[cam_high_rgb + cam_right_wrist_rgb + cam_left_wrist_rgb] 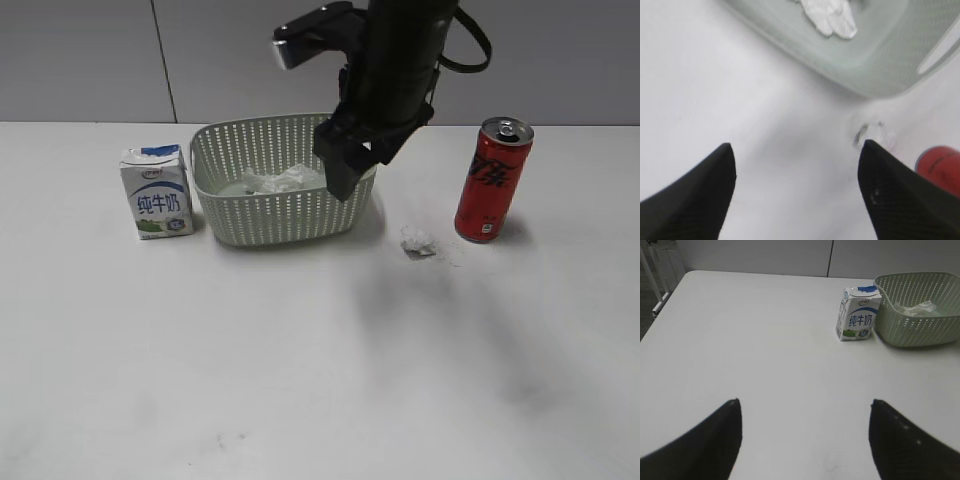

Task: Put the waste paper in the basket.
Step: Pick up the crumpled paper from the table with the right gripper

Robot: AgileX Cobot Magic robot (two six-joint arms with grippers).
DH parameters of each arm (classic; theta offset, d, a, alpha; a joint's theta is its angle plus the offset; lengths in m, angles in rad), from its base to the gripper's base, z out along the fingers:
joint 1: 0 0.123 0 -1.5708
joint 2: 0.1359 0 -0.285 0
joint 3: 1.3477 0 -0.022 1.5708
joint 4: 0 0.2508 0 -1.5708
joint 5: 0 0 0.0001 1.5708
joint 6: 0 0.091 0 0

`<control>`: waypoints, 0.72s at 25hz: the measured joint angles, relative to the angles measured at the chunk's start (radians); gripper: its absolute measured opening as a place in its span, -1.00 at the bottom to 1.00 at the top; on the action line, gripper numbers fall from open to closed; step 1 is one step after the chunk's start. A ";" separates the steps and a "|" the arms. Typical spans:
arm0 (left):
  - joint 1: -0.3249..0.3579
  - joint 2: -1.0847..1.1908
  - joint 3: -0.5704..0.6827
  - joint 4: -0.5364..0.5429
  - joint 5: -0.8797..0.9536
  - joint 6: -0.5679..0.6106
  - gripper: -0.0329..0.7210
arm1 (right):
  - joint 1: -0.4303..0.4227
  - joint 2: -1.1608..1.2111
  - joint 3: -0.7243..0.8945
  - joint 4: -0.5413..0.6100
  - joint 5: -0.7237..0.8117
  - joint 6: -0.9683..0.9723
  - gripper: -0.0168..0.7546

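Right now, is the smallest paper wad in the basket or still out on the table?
Out. The small paper wad lies on the table between the green basket and the red can.

- You have a matt, pale green plastic basket [285, 215], its walls perforated all round.
- The waste paper [418, 241] right of the right gripper's fingers [342, 183] looks crumpled, soft and matt.
- Your red can [492, 181] is glossy metal.
- The milk carton [157, 192] shows smooth printed card.
- The table [300, 370] is smooth, matt white.
- Both fingers look matt black.
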 joint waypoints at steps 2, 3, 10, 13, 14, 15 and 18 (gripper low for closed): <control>0.000 0.000 0.000 0.000 0.000 0.000 0.64 | 0.000 -0.041 0.082 -0.003 -0.011 -0.005 0.53; 0.000 0.000 0.000 0.000 0.000 -0.001 0.64 | 0.000 -0.075 0.139 -0.005 -0.041 -0.006 0.53; 0.000 0.000 0.000 0.000 0.000 -0.001 0.64 | 0.000 -0.190 0.539 -0.183 -0.424 0.040 0.53; 0.000 0.000 0.000 0.000 0.000 -0.001 0.64 | -0.011 -0.182 0.615 -0.295 -0.558 0.165 0.53; 0.000 0.000 0.000 0.000 0.000 -0.001 0.64 | -0.020 -0.174 0.625 -0.314 -0.598 0.206 0.53; 0.000 0.000 0.000 0.000 0.000 -0.001 0.64 | -0.032 -0.167 0.630 -0.324 -0.636 0.239 0.53; 0.000 0.000 0.000 0.000 0.000 0.000 0.64 | -0.086 -0.136 0.632 -0.326 -0.722 0.302 0.53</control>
